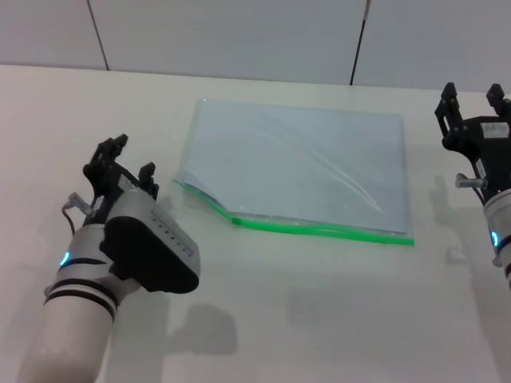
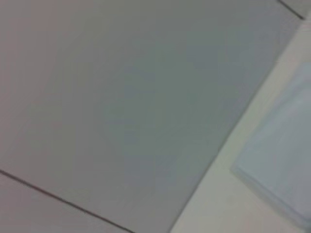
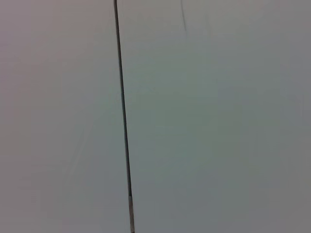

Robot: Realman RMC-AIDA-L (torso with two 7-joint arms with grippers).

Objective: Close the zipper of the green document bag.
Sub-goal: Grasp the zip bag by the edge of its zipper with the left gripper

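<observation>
Head view has the left hand [image 1: 122, 161] low on the left side of the surface [image 1: 319, 303], its 2 dark fingers [image 1: 112, 148] spread apart with nothing between them. It sits just beside the near left corner of the green document bag [image 1: 295, 163], not touching it; a strip of bare surface shows between the fingertips and the bag's edge.

From that hand outward, the bag lies flat in the middle of the surface, a pale translucent sheet with its long sides running left to right. The zipper [image 1: 319, 230] is the bright green strip along the bag's near long edge. At the end nearest the left hand the top layer lifts and curls away, so the green line bends and the mouth gapes there; further to the right the strip runs straight and flat to the far corner.

The right hand [image 1: 477, 102] stands at the right edge, well apart from the bag's right side, fingers pointing away from the robot and parted, holding nothing.

Left wrist view catches only a corner of the bag [image 2: 282, 160] on the pale surface below a grey wall panel [image 2: 121, 97]. Right wrist view shows only wall panels [image 3: 214, 116] with a dark seam [image 3: 122, 116].
</observation>
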